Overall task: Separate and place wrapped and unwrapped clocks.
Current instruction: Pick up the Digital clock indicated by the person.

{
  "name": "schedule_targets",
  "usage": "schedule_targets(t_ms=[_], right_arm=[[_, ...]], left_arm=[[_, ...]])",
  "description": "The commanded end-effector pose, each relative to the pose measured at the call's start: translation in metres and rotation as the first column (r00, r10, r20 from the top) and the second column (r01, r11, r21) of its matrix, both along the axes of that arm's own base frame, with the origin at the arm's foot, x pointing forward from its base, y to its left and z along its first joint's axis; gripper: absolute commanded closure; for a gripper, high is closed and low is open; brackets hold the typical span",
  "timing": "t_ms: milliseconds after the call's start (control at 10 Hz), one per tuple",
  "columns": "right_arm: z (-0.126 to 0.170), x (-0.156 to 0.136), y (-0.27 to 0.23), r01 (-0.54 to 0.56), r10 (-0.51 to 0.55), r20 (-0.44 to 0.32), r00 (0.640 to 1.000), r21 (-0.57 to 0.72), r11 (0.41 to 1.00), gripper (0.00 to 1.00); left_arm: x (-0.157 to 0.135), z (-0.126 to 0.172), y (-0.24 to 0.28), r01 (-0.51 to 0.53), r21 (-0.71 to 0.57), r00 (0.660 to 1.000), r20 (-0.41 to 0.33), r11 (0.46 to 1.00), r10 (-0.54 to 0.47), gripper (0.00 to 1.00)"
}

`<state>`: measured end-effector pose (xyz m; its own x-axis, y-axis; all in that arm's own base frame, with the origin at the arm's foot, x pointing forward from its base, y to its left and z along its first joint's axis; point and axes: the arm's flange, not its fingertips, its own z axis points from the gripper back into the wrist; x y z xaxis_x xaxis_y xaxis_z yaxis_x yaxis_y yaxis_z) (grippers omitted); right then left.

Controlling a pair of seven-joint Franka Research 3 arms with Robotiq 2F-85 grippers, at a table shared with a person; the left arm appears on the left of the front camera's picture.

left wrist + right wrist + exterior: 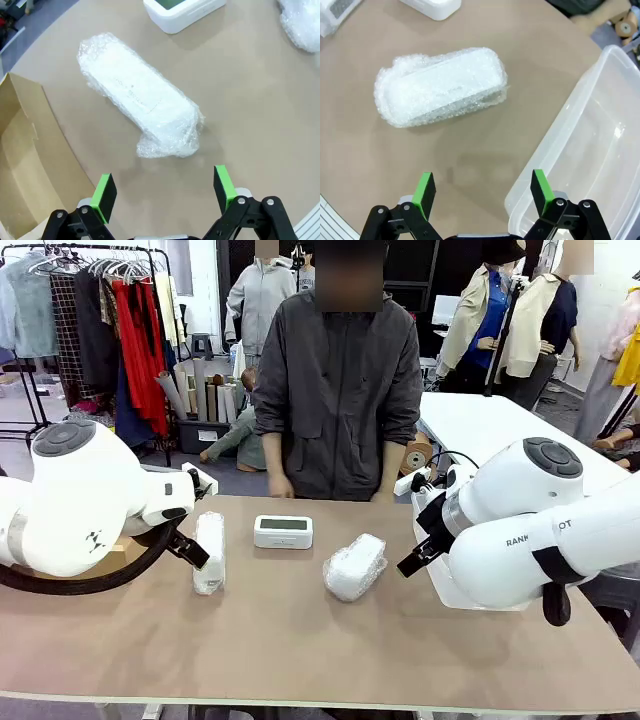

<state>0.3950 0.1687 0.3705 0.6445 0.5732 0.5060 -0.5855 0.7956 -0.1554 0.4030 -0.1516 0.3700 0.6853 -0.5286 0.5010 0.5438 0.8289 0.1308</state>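
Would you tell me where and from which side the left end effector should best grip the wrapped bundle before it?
Probably from above, across the middle of the wrapped bundle, spanning its short width: it lies flat and oblong, and its near end is only loose crumpled wrap.

Fixed front camera, two wrist cameras.
Front looks across the brown desk [300, 650]; both wrists look closely down, sharing the white rectangular clock [182, 12].

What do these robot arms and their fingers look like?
The left arm and right arm are rounded white shells with dark grey joint caps; black lettering marks the right one. The left gripper and right gripper are black, with green-padded fingers.
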Motion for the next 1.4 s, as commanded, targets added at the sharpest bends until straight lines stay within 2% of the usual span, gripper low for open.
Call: schedule_targets(t_ms=[0,1300], right_arm=[[0.0001,0.0,0.0,0.0,0.0,0.0,1.0,0.0,1.0,0.0],[0.0001,0.0,0.0,0.0,0.0,0.0,1.0,0.0,1.0,0.0]], left_arm=[[0.0,0.0001,0.0,0.0,0.0,1.0,0.0,1.0,0.0,0.0],[0.0,0.0001,0.0,0.0,0.0,1.0,0.0,1.0,0.0,0.0]])
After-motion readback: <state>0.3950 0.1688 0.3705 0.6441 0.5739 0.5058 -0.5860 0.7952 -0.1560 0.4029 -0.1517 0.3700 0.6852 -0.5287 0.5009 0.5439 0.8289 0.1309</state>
